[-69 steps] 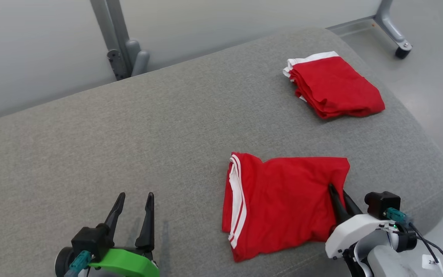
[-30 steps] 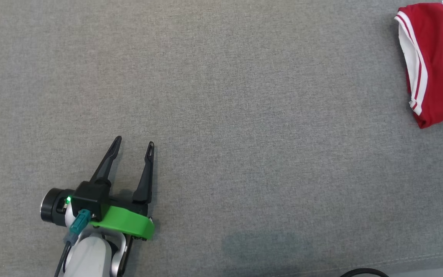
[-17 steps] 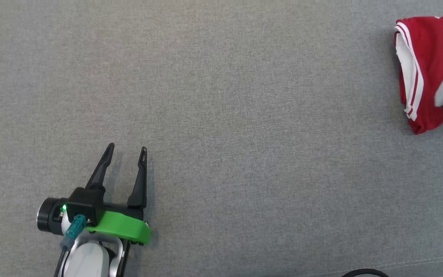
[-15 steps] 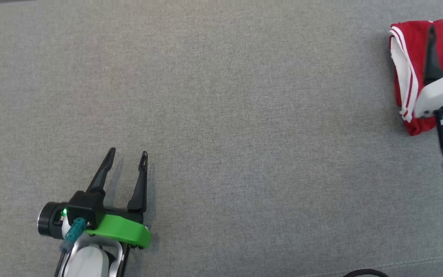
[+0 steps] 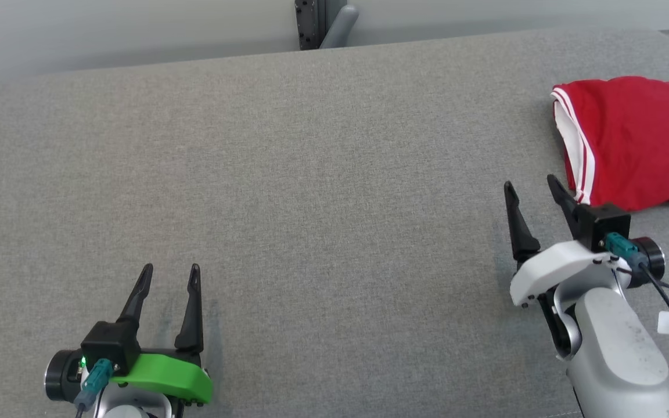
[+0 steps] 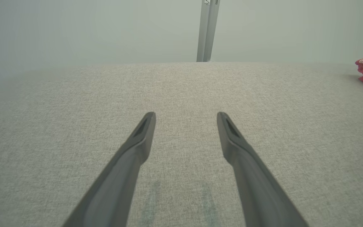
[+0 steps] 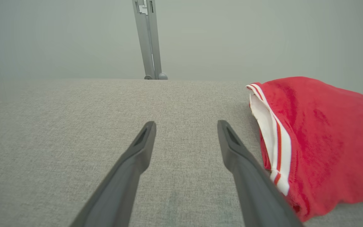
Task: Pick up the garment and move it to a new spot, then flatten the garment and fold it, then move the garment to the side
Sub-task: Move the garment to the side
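- You have the folded red jersey garment with white, red-striped trim [image 5: 636,139] lying at the far right of the grey woven fabric cushion [image 5: 311,174]. Its trimmed edge faces the cushion's middle, and nothing grips it.
- Your right gripper [image 5: 529,183] sits just left of that trimmed edge on the near side. Its fingers point away from the robot and are spread wide with nothing between them. In the right wrist view the gripper [image 7: 186,124] hangs low over bare cushion, and its right finger runs alongside the garment [image 7: 320,135]. You cannot tell whether they touch.
- Your left gripper [image 5: 171,268] hovers well apart at the lower left, its jaws equally wide and empty, pointing the same way.
- Half a second ago the right gripper's finger lay over the red cloth. It has since drawn back off the garment, towards the robot.
- The head camera has tilted up since then, so the grey metal post [image 5: 311,23] behind the cushion now shows. The left gripper's opening is unchanged.
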Robot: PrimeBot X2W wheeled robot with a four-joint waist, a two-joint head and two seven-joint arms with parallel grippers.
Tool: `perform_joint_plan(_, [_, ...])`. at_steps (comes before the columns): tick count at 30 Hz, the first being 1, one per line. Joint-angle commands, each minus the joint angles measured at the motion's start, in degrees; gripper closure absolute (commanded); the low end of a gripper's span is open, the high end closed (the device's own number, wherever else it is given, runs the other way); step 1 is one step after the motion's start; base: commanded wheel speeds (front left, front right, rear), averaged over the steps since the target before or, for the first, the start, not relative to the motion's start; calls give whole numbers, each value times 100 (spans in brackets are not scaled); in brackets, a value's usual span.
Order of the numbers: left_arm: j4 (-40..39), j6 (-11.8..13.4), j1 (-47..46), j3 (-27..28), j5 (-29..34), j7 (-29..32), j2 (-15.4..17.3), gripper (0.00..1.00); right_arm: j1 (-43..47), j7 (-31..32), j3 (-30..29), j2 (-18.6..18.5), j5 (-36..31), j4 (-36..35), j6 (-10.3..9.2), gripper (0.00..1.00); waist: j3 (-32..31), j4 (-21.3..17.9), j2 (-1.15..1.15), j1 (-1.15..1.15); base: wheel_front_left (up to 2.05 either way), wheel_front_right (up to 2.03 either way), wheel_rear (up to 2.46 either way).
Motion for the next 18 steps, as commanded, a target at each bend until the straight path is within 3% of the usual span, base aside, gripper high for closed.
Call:
perform_joint_plan(1, [11, 28, 67, 23, -51, 5, 8, 0, 116, 2, 5, 13, 64, -53, -10, 0, -207, 48, 0, 0, 0, 0, 0])
perform_joint_plan(18, [80, 165, 616, 106, -225, 5, 7, 0, 1231, 1, 40, 243, 188, -485, -10, 0, -960, 39, 0, 0, 0, 0, 0])
